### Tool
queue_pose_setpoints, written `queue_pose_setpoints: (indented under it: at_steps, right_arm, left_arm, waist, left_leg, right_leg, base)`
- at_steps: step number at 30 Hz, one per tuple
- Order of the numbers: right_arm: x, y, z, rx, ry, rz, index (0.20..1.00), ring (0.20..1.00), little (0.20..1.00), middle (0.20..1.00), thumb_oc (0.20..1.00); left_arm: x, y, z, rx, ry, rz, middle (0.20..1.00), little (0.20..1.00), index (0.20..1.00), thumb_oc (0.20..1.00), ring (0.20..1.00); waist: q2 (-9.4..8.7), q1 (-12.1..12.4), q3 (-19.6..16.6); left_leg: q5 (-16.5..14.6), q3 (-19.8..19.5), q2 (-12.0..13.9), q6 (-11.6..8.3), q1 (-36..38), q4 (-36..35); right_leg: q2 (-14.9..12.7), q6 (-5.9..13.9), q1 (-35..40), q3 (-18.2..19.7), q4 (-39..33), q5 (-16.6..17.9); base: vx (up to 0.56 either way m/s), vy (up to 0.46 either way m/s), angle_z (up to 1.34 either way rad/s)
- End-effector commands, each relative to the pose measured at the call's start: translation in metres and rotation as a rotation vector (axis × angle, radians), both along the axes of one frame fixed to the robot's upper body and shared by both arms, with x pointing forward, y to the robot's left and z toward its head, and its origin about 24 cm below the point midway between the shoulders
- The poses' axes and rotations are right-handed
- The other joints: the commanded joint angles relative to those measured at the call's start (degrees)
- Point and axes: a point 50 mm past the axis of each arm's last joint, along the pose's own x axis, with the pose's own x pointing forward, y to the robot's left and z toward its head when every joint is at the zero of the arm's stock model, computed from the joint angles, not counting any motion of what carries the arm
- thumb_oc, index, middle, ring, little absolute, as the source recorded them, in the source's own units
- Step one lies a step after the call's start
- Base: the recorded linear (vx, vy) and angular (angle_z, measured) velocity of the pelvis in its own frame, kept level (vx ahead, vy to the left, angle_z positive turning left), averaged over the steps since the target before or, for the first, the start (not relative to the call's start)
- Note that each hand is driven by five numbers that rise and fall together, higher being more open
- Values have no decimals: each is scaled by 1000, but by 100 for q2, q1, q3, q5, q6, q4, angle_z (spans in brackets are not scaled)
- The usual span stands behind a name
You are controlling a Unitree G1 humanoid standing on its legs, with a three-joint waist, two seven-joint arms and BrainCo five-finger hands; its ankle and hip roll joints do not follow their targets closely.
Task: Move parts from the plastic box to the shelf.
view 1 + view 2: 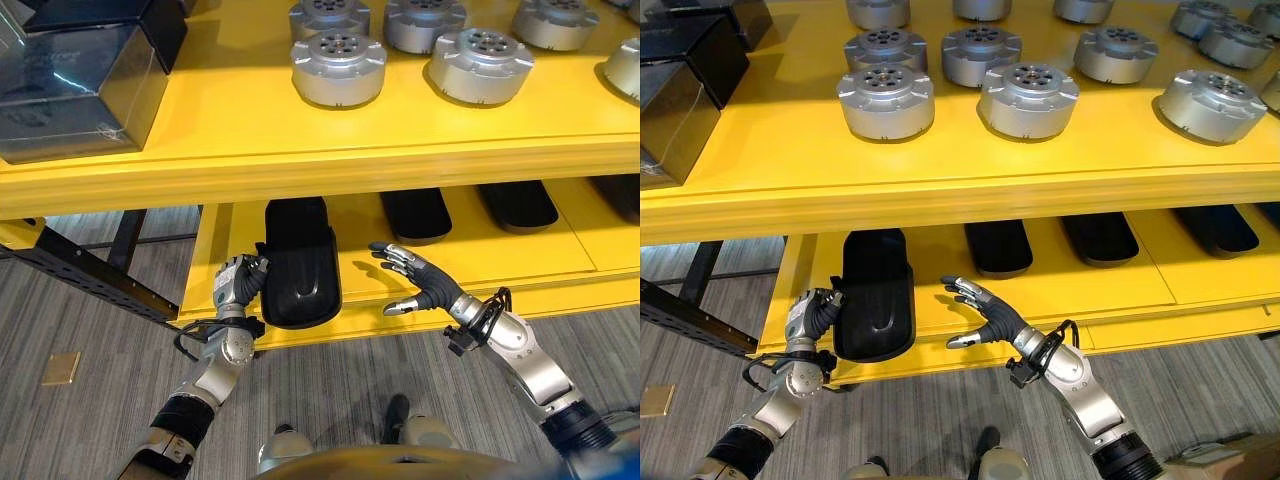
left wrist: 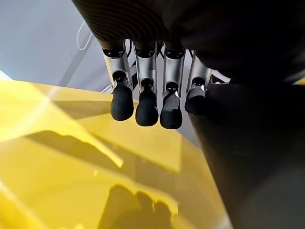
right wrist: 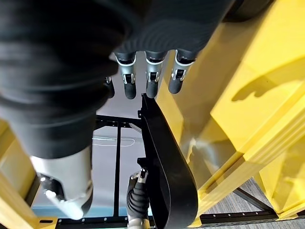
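- I see my left hand (image 1: 240,279) at the front left edge of the lower shelf (image 1: 520,262), fingers curled onto the left rim of a black part (image 1: 300,272), gripping it.
- That black part is held just above the lower shelf, near end overhanging the front edge a bit; a 2nd black part sits just behind it, touching or nearly so, can't tell which.
- Left wrist view: fingers (image 2: 147,109) bent down alongside the dark part (image 2: 257,162), yellow shelf surface below.
- R hand (image 1: 985,314) is open, fingers spread, hovering just right of the held part over the lower shelf; touches nothing.
- More black parts (image 1: 999,246) lie further back on the lower shelf, right of the held one, well apart from each other.
- Upper shelf (image 1: 940,170) above the held part carries rows of round silver motor parts (image 1: 886,100) and dark boxes (image 1: 80,85) at its left end.
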Motion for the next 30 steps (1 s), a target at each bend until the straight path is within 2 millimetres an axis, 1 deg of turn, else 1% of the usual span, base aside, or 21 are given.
queue_pose_setpoints:
  at_steps: [1,5,10,13,14,15,16,17,18,22,23,24,25,30]
  right_arm:
    - [0,7,22,53,-113,59,1000,1000,1000,1000,1000]
    - [0,8,25,53,-113,70,1000,1000,1000,1000,1000]
    - [0,9,24,46,-106,75,1000,1000,1000,1000,1000]
    - [3,12,26,42,-115,73,1000,1000,1000,1000,1000]
    - [11,16,34,41,-154,71,1000,1000,1000,1000,1000]
    - [13,17,38,41,-169,72,1000,1000,1000,1000,1000]
    - [18,19,44,42,-200,69,1000,1000,1000,1000,1000]
    - [19,19,46,43,-205,69,1000,1000,1000,1000,1000]
    - [25,20,57,45,-246,67,1000,1000,1000,1000,1000]
    - [30,22,68,54,-282,68,1000,1000,1000,1000,1000]
    - [33,23,76,52,-306,71,1000,1000,1000,1000,1000]
    - [36,23,80,50,-317,72,1000,1000,1000,1000,1000]
    - [36,23,81,50,-320,72,1000,1000,1000,1000,1000]
    - [44,24,96,36,-355,73,1000,1000,1000,1000,1000]
  left_arm:
    - [13,13,28,33,-148,41,200,200,200,200,200]
    - [16,25,22,90,-118,123,200,200,200,200,200]
    - [20,33,18,132,-97,181,200,200,200,200,200]
    - [29,43,20,164,-95,236,200,200,200,200,200]
    - [43,48,32,191,-125,277,200,200,200,200,200]
    - [47,49,36,197,-137,289,200,200,200,200,200]
    - [56,55,47,212,-159,313,200,200,200,200,200]
    - [58,55,48,212,-161,318,200,200,200,200,200]
    - [67,63,63,235,-187,354,200,200,200,200,200]
    - [76,71,80,267,-217,381,200,200,200,200,200]
    - [83,74,92,293,-237,397,200,200,200,200,200]
    - [87,75,100,319,-246,402,200,200,200,200,200]
    - [88,75,101,322,-249,403,200,200,200,200,200]
    - [98,80,129,390,-292,438,200,200,200,200,200]
  waist:
    - [-383,-24,-292]
    - [-362,-123,-295]
    - [-331,-206,-260]
    - [-309,-293,-145]
    - [-296,-354,49]
    - [-293,-379,119]
    - [-302,-423,258]
    - [-303,-428,279]
    - [-300,-488,463]
    - [-324,-544,630]
    - [-345,-581,763]
    - [-354,-602,843]
    - [-356,-605,857]
    - [-368,-645,1104]
  left_leg:
    - [-144,184,-161,27,-559,486]
    - [-129,271,-115,18,-597,537]
    - [-131,329,-115,28,-646,570]
    - [-129,398,-96,30,-806,643]
    - [-123,439,-89,22,-999,688]
    - [-113,451,-85,13,-1056,689]
    - [-106,485,-66,-2,-1178,713]
    - [-105,489,-64,-3,-1195,717]
    - [-89,515,-55,-21,-1338,740]
    - [-89,543,-12,-44,-1513,825]
    - [-90,546,41,-64,-1692,947]
    - [-95,540,70,-77,-1813,1027]
    - [-98,538,76,-79,-1838,1044]
    - [-138,495,109,-91,-2200,1248]
  right_leg:
    - [-185,391,339,234,-8,-201]
    - [-180,387,314,276,-7,-200]
    - [-184,404,224,332,46,-209]
    - [-207,427,-13,403,162,-219]
    - [-226,458,-289,468,255,-217]
    - [-229,467,-376,488,276,-217]
    - [-233,477,-545,525,322,-216]
    - [-234,478,-569,529,330,-216]
    - [-231,484,-769,580,385,-215]
    - [-236,480,-954,611,471,-242]
    - [-241,462,-1128,624,577,-268]
    - [-249,449,-1229,627,630,-282]
    - [-251,445,-1249,626,641,-286]
    - [-283,405,-1594,630,800,-334]
  base:
    - [91,9,-3]
    - [75,35,-8]
    - [49,37,-8]
    - [-57,42,-11]
    - [-219,46,-6]
    - [-317,49,-2]
    - [-188,21,-6]
    - [-256,32,-10]
    - [-181,29,-12]
    - [-123,14,-6]
    - [-184,9,-2]
    - [-160,6,-2]
    - [-109,6,-1]
    - [-95,13,-1]
